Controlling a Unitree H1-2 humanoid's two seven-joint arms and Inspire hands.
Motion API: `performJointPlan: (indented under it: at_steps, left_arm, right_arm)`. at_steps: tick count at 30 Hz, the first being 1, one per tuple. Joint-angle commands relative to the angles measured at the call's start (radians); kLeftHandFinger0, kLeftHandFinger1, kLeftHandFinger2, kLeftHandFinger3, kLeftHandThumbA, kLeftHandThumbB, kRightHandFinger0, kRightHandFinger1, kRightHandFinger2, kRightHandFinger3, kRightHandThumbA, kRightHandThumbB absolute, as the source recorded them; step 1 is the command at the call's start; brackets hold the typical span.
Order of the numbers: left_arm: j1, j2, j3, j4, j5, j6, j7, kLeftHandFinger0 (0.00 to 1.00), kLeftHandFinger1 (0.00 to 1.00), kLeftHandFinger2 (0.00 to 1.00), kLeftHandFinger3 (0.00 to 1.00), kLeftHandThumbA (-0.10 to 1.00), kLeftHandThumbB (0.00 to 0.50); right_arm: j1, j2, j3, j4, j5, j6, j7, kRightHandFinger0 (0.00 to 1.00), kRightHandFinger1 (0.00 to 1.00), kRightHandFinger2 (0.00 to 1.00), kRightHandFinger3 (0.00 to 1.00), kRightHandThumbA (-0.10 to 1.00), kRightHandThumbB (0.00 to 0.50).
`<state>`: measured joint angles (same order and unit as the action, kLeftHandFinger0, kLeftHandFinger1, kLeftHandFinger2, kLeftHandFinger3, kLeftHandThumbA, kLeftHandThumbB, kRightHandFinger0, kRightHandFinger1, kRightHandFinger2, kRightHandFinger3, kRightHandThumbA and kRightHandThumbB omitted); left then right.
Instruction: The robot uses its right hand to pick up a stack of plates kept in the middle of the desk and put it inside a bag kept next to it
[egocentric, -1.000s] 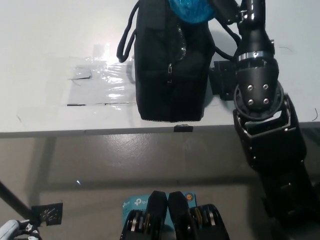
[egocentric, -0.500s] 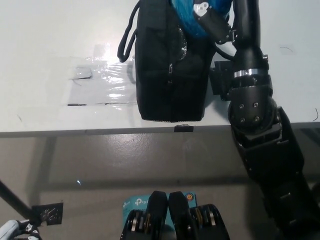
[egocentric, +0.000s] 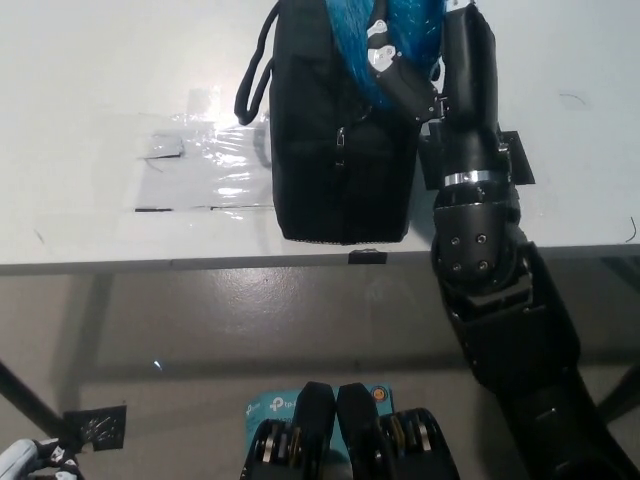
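A black bag (egocentric: 340, 150) stands upright on the white desk (egocentric: 100, 80), its top at the picture's upper edge. The blue stack of plates (egocentric: 385, 25) sits over the bag's open top, partly cut off by the frame. My black right hand (egocentric: 400, 78) is shut on the stack's near side, and its forearm runs down the bag's right side. Only a sliver of my white left hand (egocentric: 25, 462) shows at the lower left corner, low beneath the desk.
A shiny taped patch (egocentric: 200, 170) lies on the desk left of the bag. A black square marker (egocentric: 518, 158) lies right of my forearm. The desk's front edge (egocentric: 150, 266) crosses the picture. The bag's handle (egocentric: 252, 85) loops out to the left.
My right arm has swung toward picture left, bringing the blue plates further over the bag's opening. The bag has stayed put.
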<state>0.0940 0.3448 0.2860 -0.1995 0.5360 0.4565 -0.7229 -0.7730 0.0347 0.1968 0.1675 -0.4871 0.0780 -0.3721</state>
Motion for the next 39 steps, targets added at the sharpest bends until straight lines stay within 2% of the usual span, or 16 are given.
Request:
performJointPlan:
  at_steps: [1, 7, 10, 11, 16, 17, 19, 22, 25, 27, 32, 33, 34, 36, 38, 39]
  left_arm:
    - [-0.005, 0.003, 0.012, -0.021, 0.016, 0.014, -0.006, 0.95, 0.93, 1.0, 0.96, 0.04, 0.0]
    - [-0.005, 0.003, 0.007, -0.024, 0.023, 0.014, -0.01, 0.98, 0.95, 1.0, 0.98, 0.06, 0.0]
    - [-0.008, -0.001, 0.007, -0.021, 0.033, 0.014, -0.013, 0.99, 0.95, 1.0, 0.99, 0.07, 0.0]
    - [-0.009, -0.005, 0.011, -0.019, 0.034, 0.014, -0.014, 0.99, 0.95, 1.0, 0.99, 0.07, 0.0]
    - [-0.005, -0.013, 0.012, -0.021, 0.041, 0.014, -0.02, 1.0, 0.96, 1.0, 1.0, 0.06, 0.0]
    - [-0.006, -0.015, 0.014, -0.021, 0.048, 0.014, -0.025, 0.98, 0.95, 1.0, 1.0, 0.05, 0.0]
    - [-0.005, -0.02, 0.014, -0.023, 0.049, 0.014, -0.025, 0.98, 0.96, 1.0, 1.0, 0.02, 0.0]
    - [-0.004, -0.023, 0.02, -0.022, 0.054, 0.014, -0.033, 1.0, 0.97, 1.0, 1.0, 0.01, 0.0]
    - [0.0, -0.018, 0.016, -0.019, 0.053, 0.014, -0.031, 0.99, 0.96, 1.0, 1.0, 0.03, 0.0]
    - [-0.002, -0.021, 0.021, -0.023, 0.062, 0.014, -0.043, 0.93, 0.94, 0.99, 1.0, 0.04, 0.001]
    - [-0.006, -0.025, 0.029, -0.021, 0.071, 0.014, -0.058, 0.94, 0.95, 1.0, 1.0, 0.01, 0.0]
    - [-0.008, -0.028, 0.033, -0.017, 0.081, 0.014, -0.06, 0.96, 0.96, 1.0, 1.0, 0.02, 0.0]
    - [-0.008, -0.028, 0.033, -0.017, 0.081, 0.014, -0.06, 0.95, 0.95, 1.0, 1.0, 0.02, 0.0]
    - [-0.009, -0.027, 0.034, -0.018, 0.082, 0.014, -0.068, 0.95, 0.96, 1.0, 1.0, 0.02, 0.0]
    - [-0.002, -0.026, 0.041, -0.017, 0.068, 0.014, -0.068, 0.94, 0.95, 1.0, 1.0, 0.02, 0.0]
    - [-0.002, -0.026, 0.041, -0.017, 0.069, 0.014, -0.069, 0.93, 0.95, 1.0, 1.0, 0.03, 0.0]
  right_arm:
    - [-0.033, 0.016, -0.016, 0.017, -0.033, -0.087, -0.074, 0.0, 0.0, 0.0, 0.0, -0.1, 0.199]
    - [-0.069, 0.008, -0.028, 0.115, -0.057, -0.072, -0.123, 0.0, 0.0, 0.03, 0.03, -0.1, 0.203]
    - [-0.106, 0.015, -0.046, 0.175, -0.049, -0.032, -0.131, 0.0, 0.0, 0.21, 0.11, -0.1, 0.132]
    - [-0.121, 0.019, -0.055, 0.201, -0.04, -0.031, -0.136, 0.0, 0.0, 0.16, 0.07, -0.1, 0.112]
    - [-0.203, 0.028, -0.064, 0.375, -0.044, -0.004, -0.163, 0.0, 0.0, 0.17, 0.13, -0.1, 0.046]
    - [-0.234, 0.029, -0.057, 0.431, -0.042, 0.005, -0.151, 0.0, 0.0, 0.19, 0.25, -0.1, 0.044]
    - [-0.266, 0.021, -0.04, 0.484, -0.053, 0.012, -0.136, 0.0, 0.0, 0.18, 0.2, -0.1, 0.014]
    - [-0.293, 0.017, -0.022, 0.513, -0.052, 0.03, -0.103, 0.0, 0.0, 0.16, 0.16, -0.1, 0.034]
    - [-0.318, 0.018, -0.008, 0.542, -0.052, 0.077, -0.072, 0.0, 0.0, 0.18, 0.13, -0.1, 0.018]
    - [-0.344, 0.018, 0.001, 0.548, -0.039, 0.138, -0.003, 0.0, 0.0, 0.2, 0.09, -0.1, 0.009]
    - [-0.32, 0.018, 0.018, 0.453, -0.038, 0.238, 0.071, 0.0, 0.0, 0.21, 0.17, -0.1, 0.034]
    - [-0.311, 0.016, 0.025, 0.428, -0.04, 0.273, 0.095, 0.0, 0.0, 0.15, 0.17, -0.1, 0.148]
    - [-0.307, 0.015, 0.031, 0.408, -0.046, 0.312, 0.116, 0.0, 0.0, 0.11, 0.15, -0.1, 0.219]
    - [-0.299, 0.012, 0.039, 0.379, -0.045, 0.355, 0.149, 0.0, 0.0, 0.06, 0.14, -0.1, 0.271]
    - [-0.269, 0.024, 0.006, 0.317, -0.159, 0.392, 0.287, 0.0, 0.0, 0.1, 0.26, -0.1, 0.275]
    - [-0.263, 0.026, -0.006, 0.298, -0.196, 0.392, 0.328, 0.0, 0.04, 0.18, 0.56, -0.1, 0.212]
